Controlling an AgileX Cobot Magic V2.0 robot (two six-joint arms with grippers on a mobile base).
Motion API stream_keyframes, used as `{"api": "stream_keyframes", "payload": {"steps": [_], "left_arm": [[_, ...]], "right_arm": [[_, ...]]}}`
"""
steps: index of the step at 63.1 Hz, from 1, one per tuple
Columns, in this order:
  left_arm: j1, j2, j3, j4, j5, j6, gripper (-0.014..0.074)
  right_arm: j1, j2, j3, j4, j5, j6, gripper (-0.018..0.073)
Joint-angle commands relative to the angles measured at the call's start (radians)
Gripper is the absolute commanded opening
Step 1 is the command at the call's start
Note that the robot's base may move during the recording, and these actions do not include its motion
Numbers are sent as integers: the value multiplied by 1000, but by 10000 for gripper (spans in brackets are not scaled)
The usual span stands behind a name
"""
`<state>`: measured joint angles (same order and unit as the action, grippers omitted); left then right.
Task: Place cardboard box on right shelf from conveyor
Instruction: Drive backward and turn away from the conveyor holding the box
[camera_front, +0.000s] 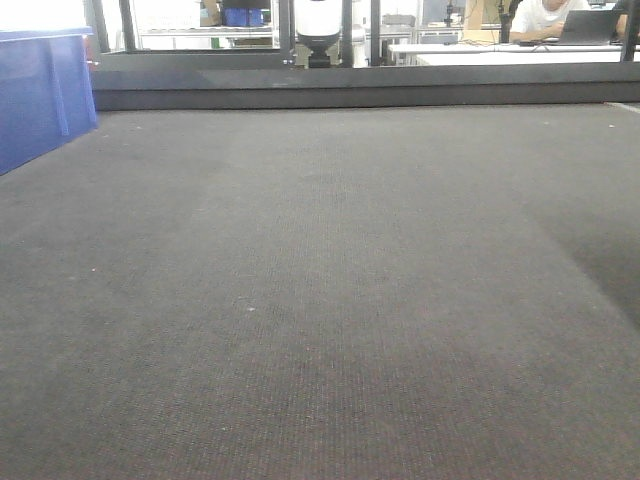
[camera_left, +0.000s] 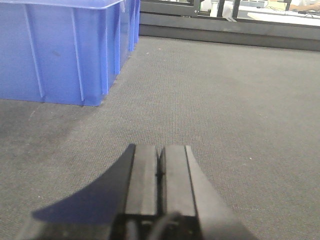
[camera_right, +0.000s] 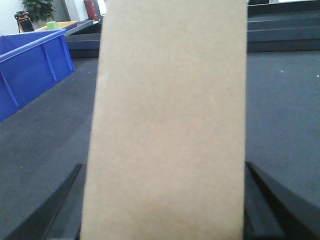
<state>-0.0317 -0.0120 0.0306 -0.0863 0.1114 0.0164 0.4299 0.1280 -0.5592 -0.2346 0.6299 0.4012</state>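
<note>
Within right pincer, cardboard box; on conveyor, blue bin, interior hidden

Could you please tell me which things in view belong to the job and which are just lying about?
Job: plain tan rectangular cardboard box held in the right gripper; wide dark grey woven conveyor belt. The shelf is not in view.
Lying about: blue ribbed plastic bin; shut, empty left gripper; seated person at a laptop.
</note>
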Motion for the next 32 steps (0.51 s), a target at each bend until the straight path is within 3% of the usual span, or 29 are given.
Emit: {"api": "stream_keyframes", "payload": {"steps": [1,32], "left_arm": [[1,-12,-3,-5,-84,-5,-119],[1,-12,-3,-5,-84,-5,-119]], "right_arm": [[-5,13,-27,-27,-99,-11,163],[-5,13,-27,-27,-99,-11,163]]}}
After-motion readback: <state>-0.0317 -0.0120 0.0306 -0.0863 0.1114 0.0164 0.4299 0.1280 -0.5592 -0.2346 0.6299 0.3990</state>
